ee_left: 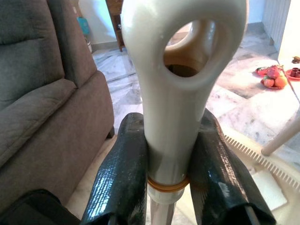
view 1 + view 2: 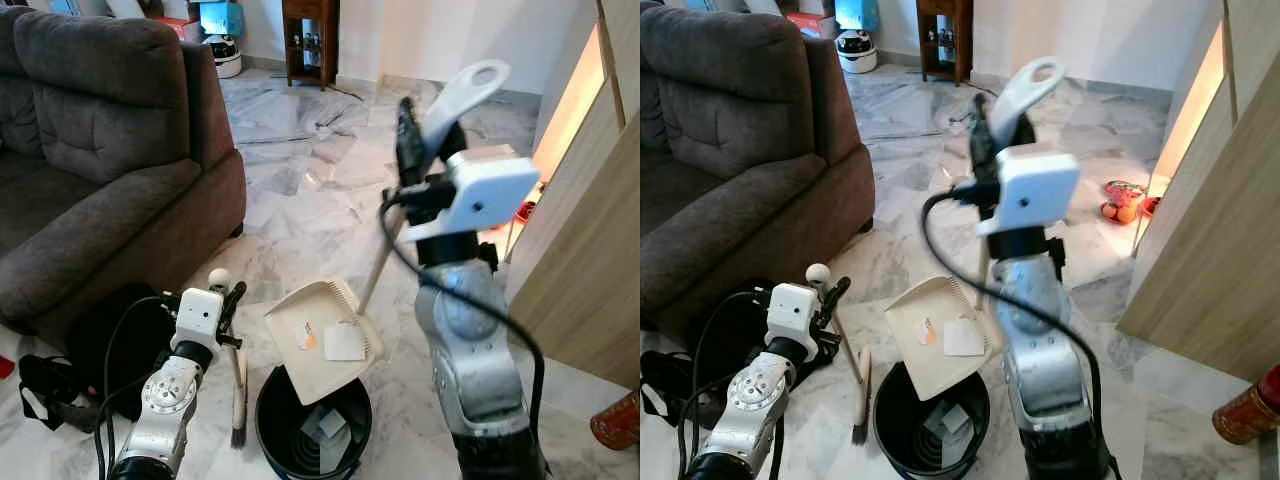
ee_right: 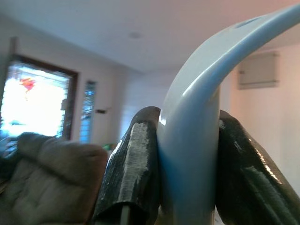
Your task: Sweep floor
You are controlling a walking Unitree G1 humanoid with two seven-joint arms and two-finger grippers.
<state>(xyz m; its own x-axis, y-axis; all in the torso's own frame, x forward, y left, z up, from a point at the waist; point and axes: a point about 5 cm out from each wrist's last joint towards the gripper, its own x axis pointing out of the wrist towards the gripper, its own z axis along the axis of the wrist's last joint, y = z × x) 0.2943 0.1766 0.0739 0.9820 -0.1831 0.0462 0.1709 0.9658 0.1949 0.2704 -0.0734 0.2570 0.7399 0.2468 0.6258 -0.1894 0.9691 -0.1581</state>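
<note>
My left gripper is shut on the cream handle of a long-handled brush; its bristles hang down to the floor beside the bin. Raised at chest height, my right gripper is shut on the curved white top of a long-handled dustpan. The cream dustpan is tilted over a round black bin. A white paper scrap and a small orange bit lie in the pan. More paper scraps sit inside the bin.
A brown sofa fills the left. A black bag with straps lies at its foot. A wooden cabinet stands close on the right, with a red tin by it. A fruit plate rests on the marble floor.
</note>
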